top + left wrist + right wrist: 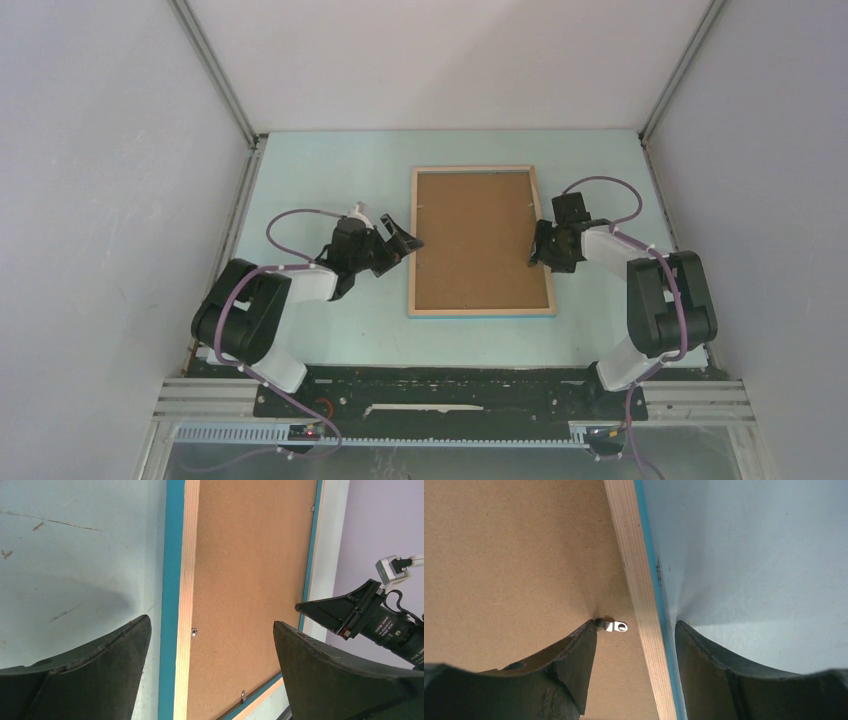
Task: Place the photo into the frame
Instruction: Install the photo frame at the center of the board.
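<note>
The right tool (634, 630) is set with its jaws partly apart, astride the right rail of the frame (636, 555). One finger is placed over the backing board (514, 555), its tip at or just beside a small metal tab (616, 626). The other finger is placed outside the rail, over the bench (749, 555). Nothing is gripped. The left tool (212, 630) is spread wide and empty above the frame's left rail, where another tab is seen between its fingers.

The frame is laid face down in the middle of the bench, light wood upward and a blue edge showing at the sides, with the brown board seated in it. The photo is not seen in any view; whether it lies beneath the board cannot be told.

Several risks are judged likely from here. The tab is small, so a finger could slip off it and scrape the board. The frame is not pinned by either tool, so a sideways push could slide or turn it. Were the jaws closed on the rail, one side could be lifted and the board dislodged.
</note>
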`<action>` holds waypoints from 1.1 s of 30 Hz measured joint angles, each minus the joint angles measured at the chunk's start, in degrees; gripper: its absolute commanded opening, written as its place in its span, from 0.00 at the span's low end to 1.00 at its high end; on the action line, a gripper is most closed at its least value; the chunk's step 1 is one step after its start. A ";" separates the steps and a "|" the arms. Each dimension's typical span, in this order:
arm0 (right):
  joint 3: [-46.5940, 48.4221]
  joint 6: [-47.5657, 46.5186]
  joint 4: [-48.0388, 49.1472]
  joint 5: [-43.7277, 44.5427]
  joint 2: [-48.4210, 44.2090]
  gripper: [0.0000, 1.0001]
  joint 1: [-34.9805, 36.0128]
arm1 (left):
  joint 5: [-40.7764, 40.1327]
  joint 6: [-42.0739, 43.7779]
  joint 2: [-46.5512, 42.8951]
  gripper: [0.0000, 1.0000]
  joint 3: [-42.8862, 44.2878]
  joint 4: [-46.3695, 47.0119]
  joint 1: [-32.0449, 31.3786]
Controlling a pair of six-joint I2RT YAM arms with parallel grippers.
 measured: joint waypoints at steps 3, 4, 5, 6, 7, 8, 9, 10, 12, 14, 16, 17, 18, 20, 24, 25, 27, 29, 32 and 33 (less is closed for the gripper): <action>0.07 -0.07 -0.70 0.72 -0.09 0.66 -0.02 | 0.00 0.00 0.00 0.99 -0.04 0.04 0.00; 0.07 -0.07 -0.94 0.87 -0.20 0.67 -0.09 | 0.00 0.00 0.00 0.99 -0.04 0.07 0.00; 0.02 -0.07 -1.20 0.96 -0.39 0.66 -0.15 | 0.02 0.00 0.00 0.99 -0.04 0.07 0.00; -0.04 -0.07 -1.46 1.09 -0.59 0.66 -0.24 | 0.02 0.00 0.00 0.99 -0.04 0.07 0.00; -0.20 -0.07 -1.60 1.18 -0.79 0.66 -0.42 | 0.02 0.00 0.00 0.99 -0.02 0.07 0.00; -0.33 -0.07 -1.70 1.25 -0.94 0.66 -0.57 | 0.00 0.00 0.00 0.99 -0.04 0.09 0.00; -0.37 -0.04 -1.86 1.25 -0.96 0.66 -0.70 | 0.00 0.00 0.00 0.99 -0.04 0.11 0.00; -0.37 -0.04 -1.86 1.11 -0.94 0.66 -0.87 | 0.02 0.00 0.00 0.99 -0.04 0.22 0.00; -0.39 -0.04 -1.81 0.85 -0.94 0.65 -1.18 | 0.00 0.00 -0.02 0.99 -0.04 0.48 0.00; -0.39 -0.04 -1.81 0.28 -0.92 0.61 -1.51 | 0.00 0.00 -0.07 0.99 -0.04 0.50 0.00; -0.37 0.00 -1.64 -0.31 -0.79 0.58 -1.75 | 0.02 0.00 -0.09 0.99 -0.04 0.52 0.00; -0.39 0.02 -1.42 -0.61 -0.63 0.56 -1.79 | 0.02 0.00 -0.09 0.99 -0.04 0.52 0.00; -0.37 0.11 -1.05 -1.03 -0.37 0.54 -1.79 | 0.02 0.00 -0.11 0.99 -0.04 0.52 0.00; -0.37 0.20 -0.83 -1.57 -0.24 0.51 -1.84 | 0.00 0.00 -0.11 0.99 -0.04 0.52 0.00; -0.37 0.87 -0.66 -1.79 -0.13 0.47 -1.97 | 0.00 0.00 -0.13 0.99 -0.04 0.55 -0.02; -0.37 1.09 -0.63 -1.79 -0.13 0.45 -1.97 | -0.04 0.00 -0.17 0.99 -0.04 0.55 -0.04; -0.37 1.57 -0.61 -1.70 -0.07 0.42 -1.99 | -0.09 0.00 -0.37 0.99 -0.04 0.55 -0.07; -0.31 2.40 -0.59 -1.55 0.02 0.38 -2.01 | -0.15 0.00 -0.61 0.99 -0.04 0.66 -0.11; 0.00 3.76 -0.76 -1.40 0.39 0.33 -2.01 | -0.15 0.00 -0.85 0.99 -0.04 0.94 -0.11; 0.20 4.33 -0.94 -1.36 0.55 0.30 -2.01 | -0.17 0.00 -0.87 0.99 -0.04 1.01 -0.11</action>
